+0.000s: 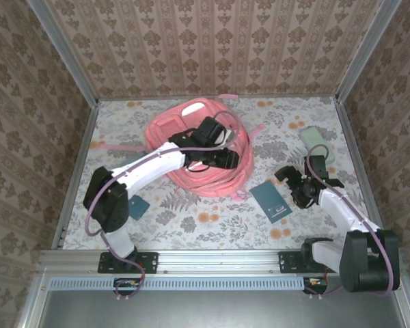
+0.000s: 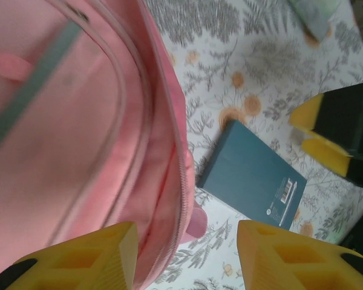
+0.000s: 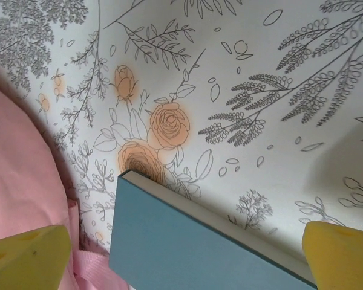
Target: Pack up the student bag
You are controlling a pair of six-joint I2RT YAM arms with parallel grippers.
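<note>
The student bag (image 1: 191, 130), a big soft pink backpack, lies in the middle of the floral table. My left arm reaches over it, and my left gripper (image 1: 222, 158) hangs at its right edge. In the left wrist view the bag (image 2: 66, 121) shows its zip, whose edge lies beside the left yellow finger (image 2: 85, 260). The left gripper (image 2: 184, 260) stands open, clamping nothing. A teal book (image 1: 271, 200) lies right of the bag. My right gripper (image 1: 294, 186) hovers open just above it. The book (image 3: 199, 241) sits between its wide-spread fingers (image 3: 24, 260), untouched.
A mint-green soft item (image 1: 318, 142) lies at the back right. A second teal flat item (image 1: 138, 205) rests by the left arm's base. A pink strap (image 3: 97, 272) trails next to the book. Patterned walls (image 1: 68, 102) close in the table on three sides.
</note>
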